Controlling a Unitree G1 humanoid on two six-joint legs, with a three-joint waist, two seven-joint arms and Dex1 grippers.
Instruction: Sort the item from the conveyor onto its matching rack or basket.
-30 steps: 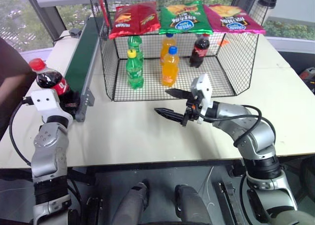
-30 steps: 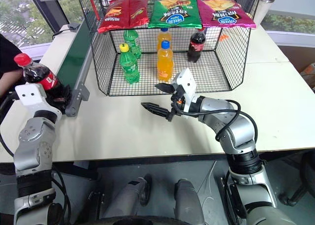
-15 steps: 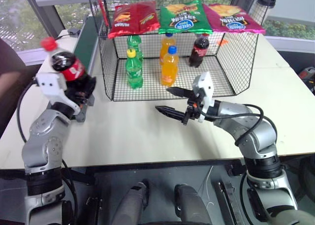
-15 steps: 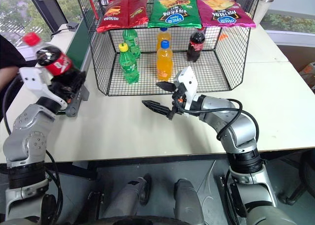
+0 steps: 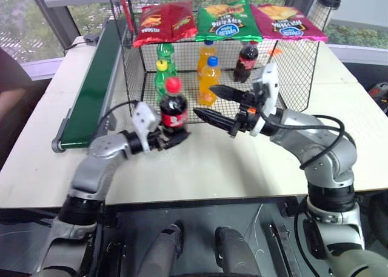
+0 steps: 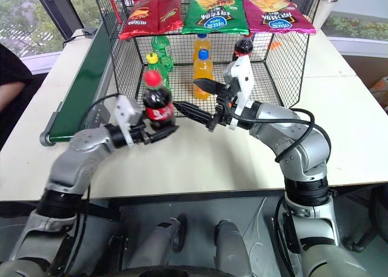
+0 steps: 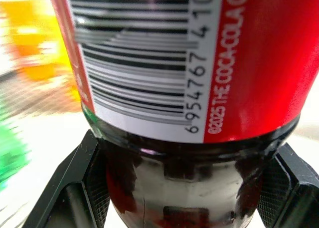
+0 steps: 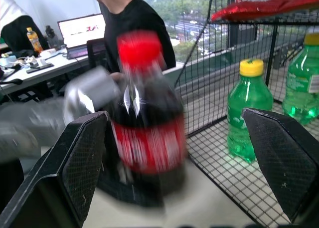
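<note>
The cola bottle (image 5: 174,110), red cap and red label, stands upright in my left gripper (image 5: 173,137), which is shut on its lower body. The left wrist view shows the label (image 7: 189,63) close up, with a black finger (image 7: 75,188) on either side of the dark base. The bottle hangs over the table just in front of the black wire rack (image 5: 291,65), at its left front corner. My right gripper (image 5: 203,102) is open, level, just right of the bottle, pointing at it. In the right wrist view the bottle (image 8: 144,128) sits between its spread fingers (image 8: 84,158). The green conveyor (image 5: 91,89) runs along the left.
Inside the rack stand green bottles (image 5: 162,77), orange-drink bottles (image 5: 209,80) and another cola bottle (image 5: 245,62). Snack bags (image 5: 229,19) lie along its top. A person in black (image 6: 9,77) sits at the left edge. Bare table lies in front of the rack.
My left arm swung the cola bottle from the conveyor's near end rightwards to the front of the rack. The right gripper rose a little, still open.
</note>
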